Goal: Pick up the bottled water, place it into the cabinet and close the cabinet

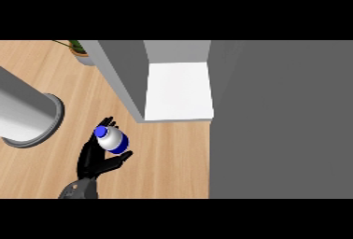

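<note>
The bottled water (114,140), white with a blue cap and a blue band, sits low left of the cabinet, standing on the wooden counter (165,158). My left hand (93,158) is open around it, fingers running up behind the bottle and thumb below it on the right. The cabinet (179,91) stands open ahead, its white shelf showing between a grey side wall (124,74) and the big grey door panel (283,121) on the right. The bottle is just short of the shelf's front left corner. My right hand does not show.
A large grey cylinder with a flared rim (27,119) lies at the left edge. A potted plant (81,50) stands at the back left, next to the cabinet wall. Bare wood stretches between the cylinder and the door panel.
</note>
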